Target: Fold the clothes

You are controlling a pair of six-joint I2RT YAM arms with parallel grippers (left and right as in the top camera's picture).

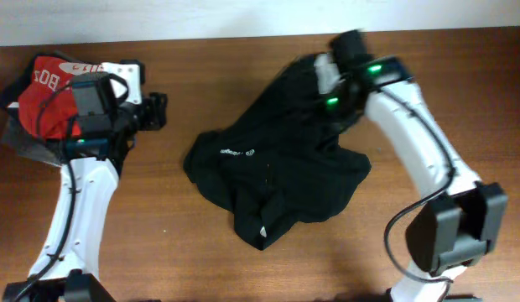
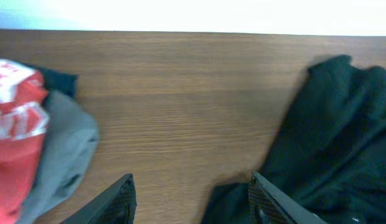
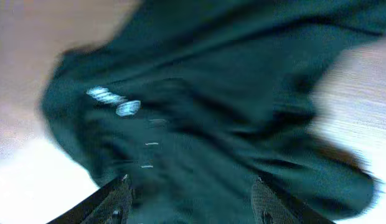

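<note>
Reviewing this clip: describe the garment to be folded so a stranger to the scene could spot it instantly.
On the brown wooden table, look to the middle. The black top lies there in a crumpled heap, with small pale lettering and a tiny white tag. Unlike the red shirt and grey garment piled at the left edge, it is black and lies alone.

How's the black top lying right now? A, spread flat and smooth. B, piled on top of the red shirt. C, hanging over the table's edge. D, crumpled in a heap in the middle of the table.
D: the black top lies crumpled in a heap on the wood, well apart from the red T-shirt at the left.
</note>
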